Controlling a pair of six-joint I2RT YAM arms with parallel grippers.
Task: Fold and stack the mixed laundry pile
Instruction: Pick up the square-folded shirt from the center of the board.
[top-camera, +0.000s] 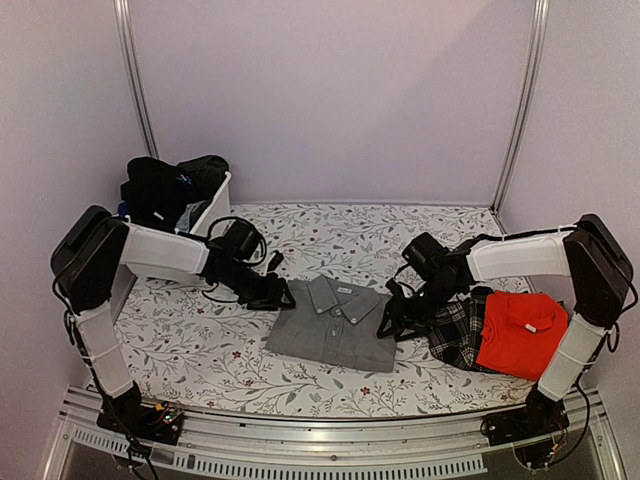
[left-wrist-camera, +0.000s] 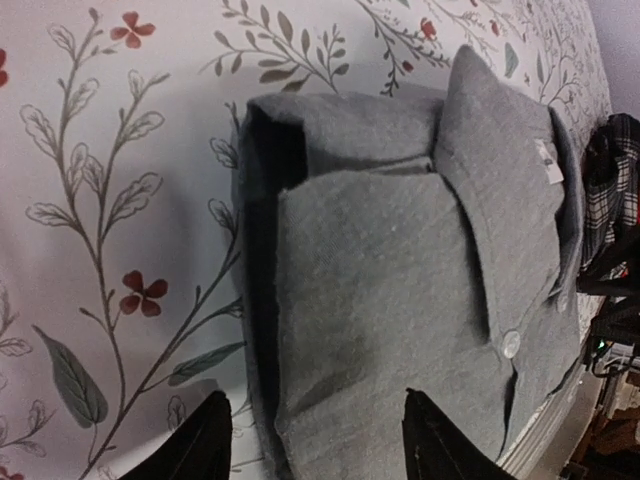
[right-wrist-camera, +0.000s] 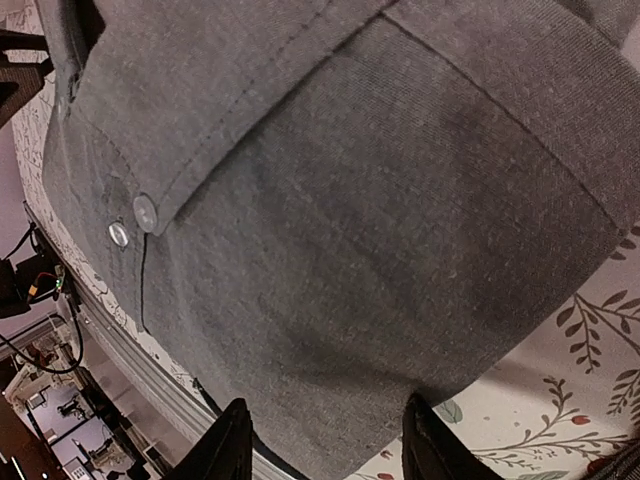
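Observation:
A folded grey collared shirt (top-camera: 335, 325) lies flat mid-table, collar toward the back. My left gripper (top-camera: 283, 295) hovers at the shirt's left edge. In the left wrist view its fingers (left-wrist-camera: 200, 445) stand apart above the grey shirt (left-wrist-camera: 400, 270), open (left-wrist-camera: 315, 440) and pinching nothing. My right gripper (top-camera: 390, 322) sits at the shirt's right edge, likewise open (right-wrist-camera: 325, 445) over the grey cloth (right-wrist-camera: 350, 200). Black-and-white plaid cloth (top-camera: 458, 330) and a folded red shirt (top-camera: 520, 335) lie side by side on the right.
A white tub (top-camera: 218, 200) at the back left holds a black garment (top-camera: 165, 185) and a bit of blue cloth (top-camera: 190, 215). The metal rail (top-camera: 330, 440) runs along the table's near edge. The plaid cloth (left-wrist-camera: 610, 190) lies just beyond the shirt's right edge.

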